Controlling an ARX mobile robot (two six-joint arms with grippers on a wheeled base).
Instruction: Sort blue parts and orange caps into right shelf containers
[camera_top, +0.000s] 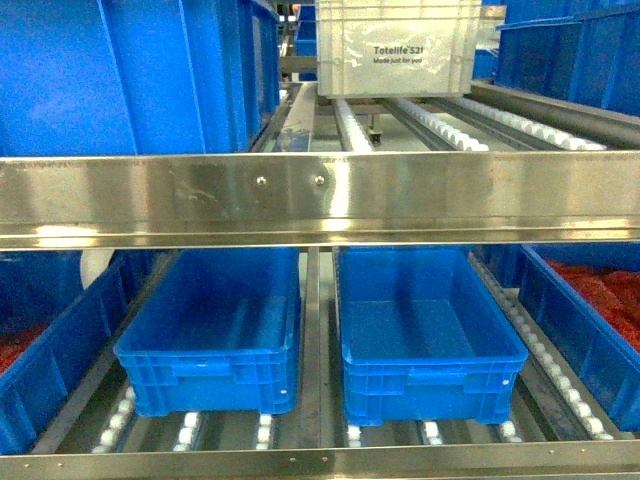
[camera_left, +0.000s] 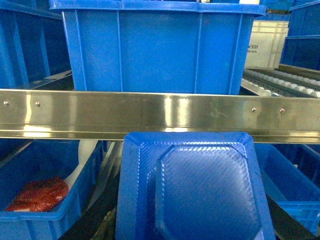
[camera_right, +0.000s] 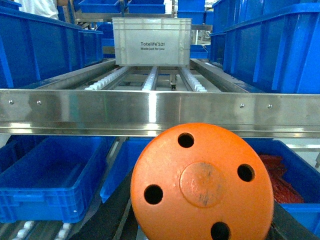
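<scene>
A blue part (camera_left: 200, 187), a square textured tray-like piece with an octagonal raised centre, fills the lower left wrist view; my left gripper (camera_left: 195, 225) is shut on it, with only dark finger edges showing at its sides. An orange cap (camera_right: 202, 182), round with several holes, fills the lower right wrist view, and my right gripper (camera_right: 200, 222) is shut on it, black fingers (camera_right: 107, 215) flanking it. Both are held in front of the steel shelf rail (camera_top: 320, 200). Neither gripper shows in the head view. Two empty blue containers (camera_top: 205, 385) (camera_top: 425, 385) sit side by side on the lower shelf.
Blue bins holding red items stand at the far right (camera_top: 600, 345) and far left (camera_top: 40, 380) of the lower shelf. A white crate (camera_top: 400, 45) rests on the upper rollers, with large blue crates (camera_top: 130, 70) beside it. The rail crosses above the lower bins.
</scene>
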